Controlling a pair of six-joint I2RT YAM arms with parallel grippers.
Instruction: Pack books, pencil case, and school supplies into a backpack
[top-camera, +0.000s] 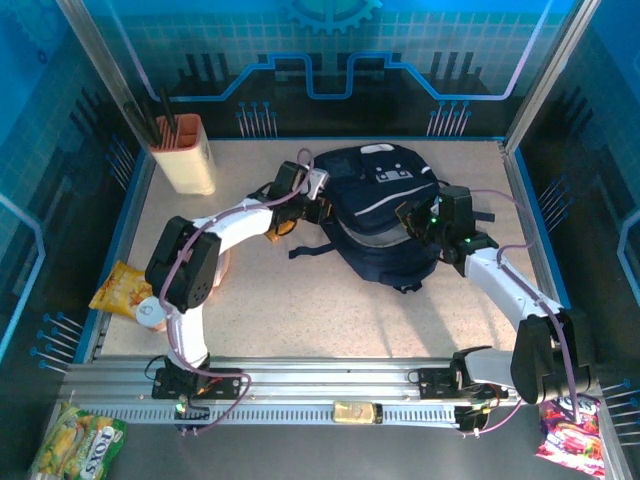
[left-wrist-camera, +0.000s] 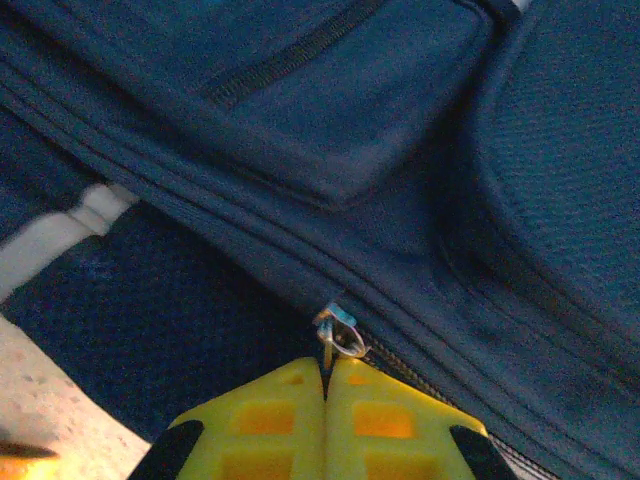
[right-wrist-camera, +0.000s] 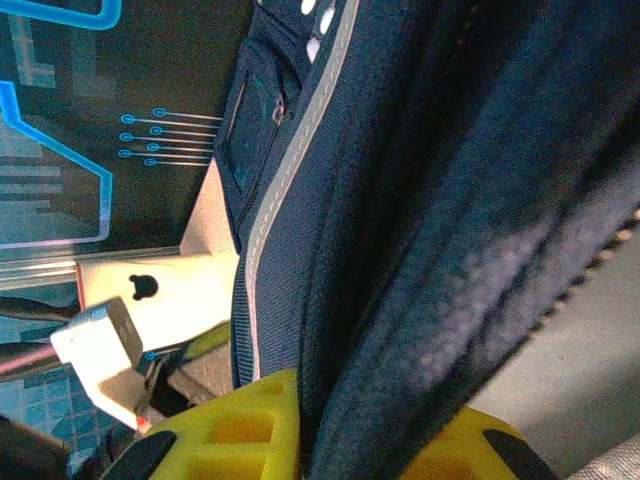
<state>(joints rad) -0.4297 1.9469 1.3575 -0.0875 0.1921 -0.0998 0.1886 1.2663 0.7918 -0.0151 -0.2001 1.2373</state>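
The navy backpack (top-camera: 378, 200) lies in the middle of the table, with a pale stripe (right-wrist-camera: 268, 230) along its side. At its left side, my left gripper (top-camera: 318, 195) (left-wrist-camera: 325, 365) is shut, its yellow fingertips pinching the metal zipper pull (left-wrist-camera: 340, 335). My right gripper (top-camera: 420, 222) (right-wrist-camera: 370, 410) is at its right side, shut on a thick fold of the backpack's fabric (right-wrist-camera: 420, 330). A cream holder stands upright at the back left with dark-handled things in it. The books are out of view. Something orange (top-camera: 280, 227) peeks from under the left arm; I cannot tell what it is.
A yellow snack bag (top-camera: 120, 290) and a small cup (top-camera: 152, 312) lie at the left edge by the left arm. A green bag (top-camera: 75, 440) and a pink bag (top-camera: 570, 430) sit outside the table's near corners. Printed panels stand around the table.
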